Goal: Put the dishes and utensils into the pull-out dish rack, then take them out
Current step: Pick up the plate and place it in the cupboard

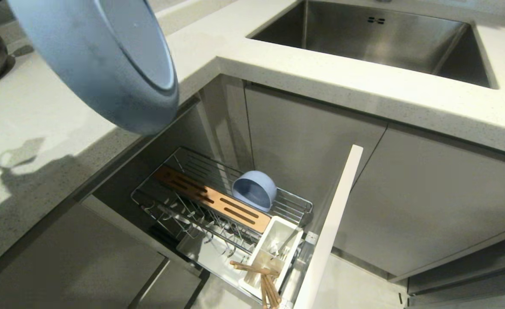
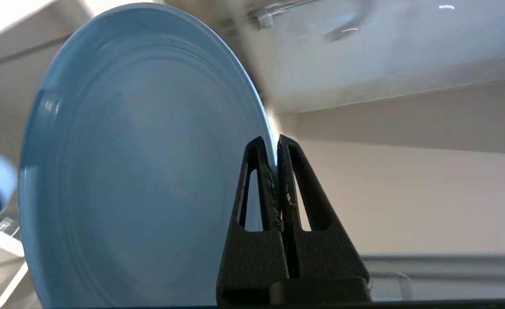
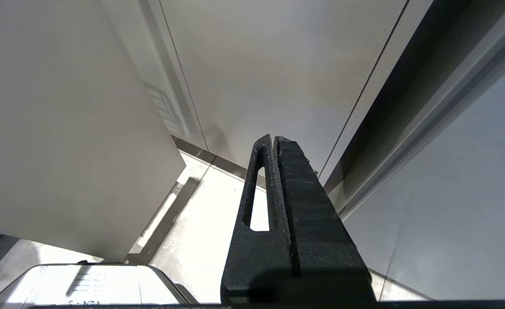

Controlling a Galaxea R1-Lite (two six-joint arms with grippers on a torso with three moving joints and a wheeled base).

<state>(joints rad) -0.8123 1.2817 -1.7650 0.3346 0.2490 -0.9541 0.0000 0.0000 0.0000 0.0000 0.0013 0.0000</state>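
Light-blue matte round plate [image 1: 102,60] fills the upper left of the head view, tilted on edge in the air above the pale speckled stone countertop [image 1: 42,128]. Below it, the chrome wire pull-out dish rack [image 1: 222,210] stands drawn out from the pale grey cabinet. A smaller light-blue bowl [image 1: 254,190] lies on its side in the rack, behind the slotted wooden strip [image 1: 211,199]. Thin light-wood chopsticks [image 1: 263,279] lean in the white plastic utensil caddy [image 1: 274,253]. A steel sink [image 1: 377,38] sits at the upper right.

From the left wrist view, the black left gripper [image 2: 277,148] is clamped on the plate's rim, the plate standing on edge.

From the right wrist view, the black right gripper [image 3: 274,139] hangs near the grey cabinet fronts, its fingers pressed together, holding nothing.
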